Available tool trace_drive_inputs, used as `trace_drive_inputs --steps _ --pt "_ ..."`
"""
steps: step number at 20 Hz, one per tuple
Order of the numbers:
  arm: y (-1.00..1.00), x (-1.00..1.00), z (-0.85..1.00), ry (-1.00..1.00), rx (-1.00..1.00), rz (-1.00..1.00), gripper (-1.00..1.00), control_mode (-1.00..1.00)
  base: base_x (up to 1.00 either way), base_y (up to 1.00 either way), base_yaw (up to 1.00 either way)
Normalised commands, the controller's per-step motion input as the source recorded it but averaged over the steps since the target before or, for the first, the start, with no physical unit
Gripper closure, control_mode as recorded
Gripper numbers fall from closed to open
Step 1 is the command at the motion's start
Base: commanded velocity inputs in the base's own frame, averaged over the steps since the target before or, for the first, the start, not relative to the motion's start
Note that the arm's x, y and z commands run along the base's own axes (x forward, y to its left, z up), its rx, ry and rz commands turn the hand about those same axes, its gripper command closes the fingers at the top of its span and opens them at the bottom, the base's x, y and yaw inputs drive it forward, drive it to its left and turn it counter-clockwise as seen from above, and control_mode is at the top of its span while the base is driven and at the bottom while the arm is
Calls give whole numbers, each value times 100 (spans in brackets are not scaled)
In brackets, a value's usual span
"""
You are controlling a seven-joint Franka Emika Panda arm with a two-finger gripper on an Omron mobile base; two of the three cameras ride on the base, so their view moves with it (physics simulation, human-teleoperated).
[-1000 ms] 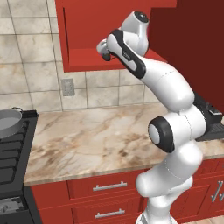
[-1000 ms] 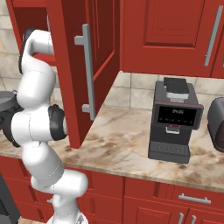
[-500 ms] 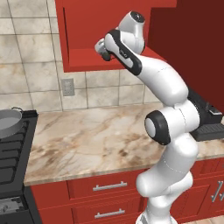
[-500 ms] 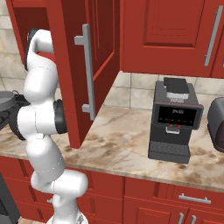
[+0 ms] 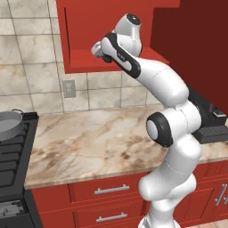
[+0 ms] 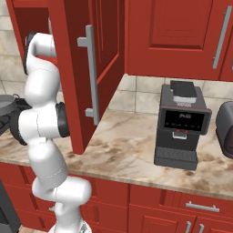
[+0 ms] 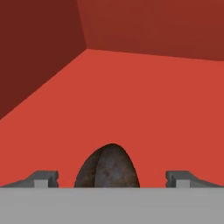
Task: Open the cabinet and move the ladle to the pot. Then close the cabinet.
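The red cabinet (image 5: 84, 60) stands open, its door (image 6: 73, 68) with the long silver bar handle (image 6: 91, 75) swung out toward me. My gripper (image 5: 99, 50) reaches onto the cabinet's shelf. In the hand view the gripper (image 7: 111, 177) is open, and the ladle's (image 7: 107, 168) dark brown rounded bowl end lies on the red shelf between the two fingertips (image 7: 43, 177), touching neither. The rest of the ladle is hidden below the view's edge. The grey pot (image 5: 9, 124) sits on the stove at the far left.
A black stove (image 5: 11, 156) borders the marble counter (image 5: 89, 142) on the left. A dark coffee machine (image 6: 182, 125) stands on the counter right of the open door, with a rounded dark appliance (image 6: 225, 127) beyond it. Red drawers (image 5: 107, 191) run below.
The hand has moved a little leftward, deeper into the cabinet. The jaws stay wide apart.
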Motion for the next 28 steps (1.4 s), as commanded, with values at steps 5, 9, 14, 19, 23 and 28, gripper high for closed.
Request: trace_drive_inputs --steps 5,9,14,19,23,28 --pt "4 5 -12 0 0 0 100 -100 0 0 0" --pt "0 -5 0 0 0 0 100 -100 0 0 0" --pt "0 -40 0 -1 0 0 100 -100 0 0 0" --pt "1 -92 0 -7 0 0 100 -100 0 0 0" --pt "3 -100 0 -16 0 0 100 -100 0 0 0" --pt "2 -100 26 -10 0 -1 100 -100 0 0 0"
